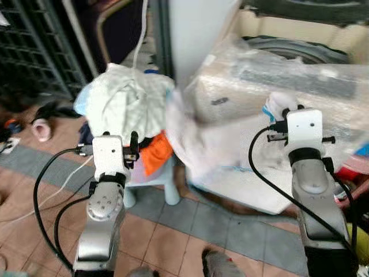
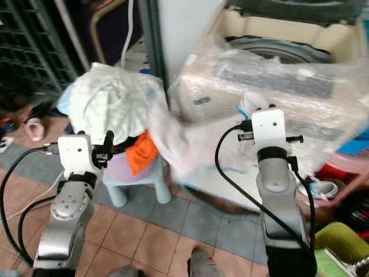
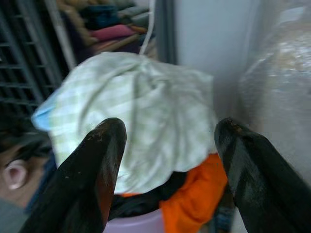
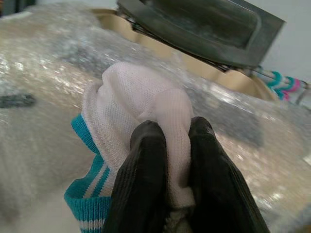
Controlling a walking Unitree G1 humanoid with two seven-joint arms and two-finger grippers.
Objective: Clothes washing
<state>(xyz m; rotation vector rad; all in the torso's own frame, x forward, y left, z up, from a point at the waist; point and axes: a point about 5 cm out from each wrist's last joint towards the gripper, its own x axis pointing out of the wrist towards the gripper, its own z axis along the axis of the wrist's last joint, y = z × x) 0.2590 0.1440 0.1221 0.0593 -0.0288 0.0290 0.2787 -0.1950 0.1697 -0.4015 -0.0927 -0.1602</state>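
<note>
A heap of clothes (image 1: 124, 104), pale green checked cloth on top with an orange piece (image 1: 157, 153) below, sits on a light stool (image 1: 155, 182). My left gripper (image 3: 167, 145) is open just in front of the heap, nothing between its fingers (image 3: 95, 165). My right gripper (image 4: 170, 160) is shut on a white garment with a teal striped trim (image 4: 141, 97), which stretches from the heap (image 1: 190, 138) up to the gripper (image 1: 282, 107). It is held against the plastic-wrapped washing machine (image 1: 277, 75), whose lid (image 4: 194, 24) stands open behind.
A dark metal grille (image 1: 34, 46) and shoes (image 1: 40, 127) lie at the left. A white pillar (image 1: 196, 29) rises behind the stool. Coloured items (image 2: 328, 184) crowd the floor at right. Tiled floor (image 1: 173, 242) spreads in front.
</note>
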